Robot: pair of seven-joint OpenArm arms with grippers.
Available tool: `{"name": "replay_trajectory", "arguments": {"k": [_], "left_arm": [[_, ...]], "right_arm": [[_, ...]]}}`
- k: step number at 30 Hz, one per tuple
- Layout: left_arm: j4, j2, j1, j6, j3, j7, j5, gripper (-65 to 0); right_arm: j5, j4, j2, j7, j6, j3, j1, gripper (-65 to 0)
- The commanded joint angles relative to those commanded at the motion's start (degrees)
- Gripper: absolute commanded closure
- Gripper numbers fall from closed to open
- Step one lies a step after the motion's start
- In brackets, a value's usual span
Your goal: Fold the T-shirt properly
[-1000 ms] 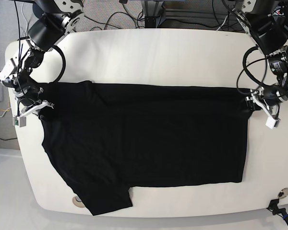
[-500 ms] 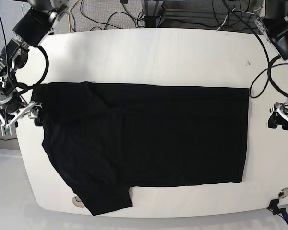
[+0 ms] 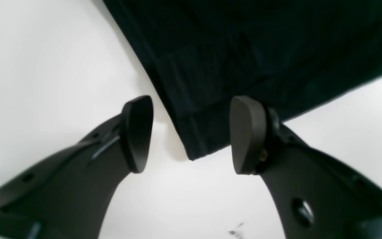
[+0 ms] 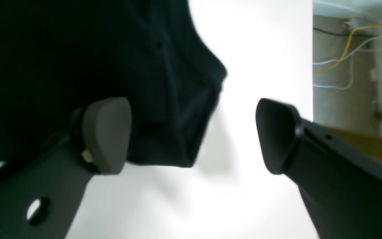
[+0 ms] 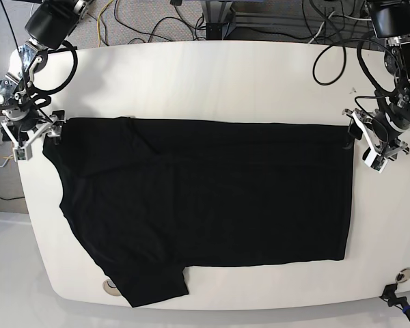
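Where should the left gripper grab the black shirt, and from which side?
Take the T-shirt at its far corner by the left gripper, probably coming in from the outer table edge. In the left wrist view that layered hem corner juts between the open jaws, flat on the table.

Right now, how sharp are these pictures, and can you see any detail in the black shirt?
Base view: sharp and evenly lit, but the T-shirt reads as flat black. Left wrist view: soft; a hem band shows near the left end effector. Right wrist view: blurrier, the white table glares; the right end effector is open.
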Motion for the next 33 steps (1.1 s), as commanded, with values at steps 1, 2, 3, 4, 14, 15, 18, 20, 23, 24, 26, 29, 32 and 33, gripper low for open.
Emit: {"name": "replay_trajectory", "arguments": {"k": [1, 2, 3, 4, 14, 15, 18, 20, 23, 24, 26, 29, 32, 33], "left_arm": [[0.00, 0.00, 0.09, 0.00, -0.09, 0.00, 0.00, -34.8], [0.00, 0.00, 0.44, 0.00, -0.18, -0.09, 0.00, -34.8], [0.00, 0.00, 0.62, 0.00, -0.18, -0.09, 0.00, -34.8], [0.09, 0.00, 0.70, 0.00, -0.18, -0.09, 0.00, -34.8], [-1.05, 0.00, 0.44, 0.00, -0.26, -0.09, 0.00, -34.8], [-1.93, 0.00, 0.35, 0.00, -0.26, -0.09, 0.00, -34.8], [-3.96, 0.00, 0.26, 0.00, -0.35, -0.18, -0.09, -34.8], [-5.36, 0.00, 0.26, 0.00, -0.35, -0.18, -0.09, -34.8], [-8.35, 0.00, 0.26, 0.00, -0.35, -0.18, -0.26, -34.8], [-9.05, 0.00, -0.09, 0.00, -0.35, -0.18, -0.26, -34.8], [-10.37, 0.00, -0.88, 0.00, -0.44, -0.18, -0.26, -34.9], [-11.96, 0.00, -1.14, 0.00, -0.44, -0.18, -0.35, -34.9], [-13.80, 0.09, -1.23, 0.00, -0.35, -0.18, -0.44, -35.1], [-14.51, 0.35, -1.32, 0.00, -0.35, -0.26, -0.44, -35.1]], "right_arm": [[0.00, -1.67, 0.00, 1.05, 0.00, 0.18, 0.00, -56.7], [0.35, -3.08, 0.00, 1.85, 0.00, 0.18, 0.00, -56.7], [0.44, -4.22, 0.00, 2.20, 0.00, 0.35, 0.00, -56.7], [0.44, -5.27, 0.00, 2.73, 0.00, 0.35, 0.00, -56.7], [0.44, -6.59, -2.20, 4.84, 0.00, 0.18, -0.18, -27.2], [0.44, -6.59, -2.81, 4.84, 0.00, 0.18, -0.18, -21.9], [0.26, -6.59, -3.52, 4.84, 0.00, 0.18, -0.18, -5.3], [0.26, -6.59, -3.60, 4.84, 0.00, 0.18, -0.26, 0.0], [0.35, -6.59, -3.60, 4.84, 0.00, 0.18, -0.26, 0.0], [0.35, -6.59, -3.60, 4.84, 0.00, 0.18, -0.35, 0.0], [0.44, -6.59, -3.60, 4.84, 0.00, 0.18, -0.35, 0.0], [0.44, -6.59, -3.60, 4.84, 0.00, 0.18, -0.35, 0.0], [0.44, -6.59, -3.60, 4.84, 0.00, 0.18, -0.35, 0.0], [0.44, -6.59, -3.69, 4.84, 0.00, 0.18, -0.35, 0.0]]}}
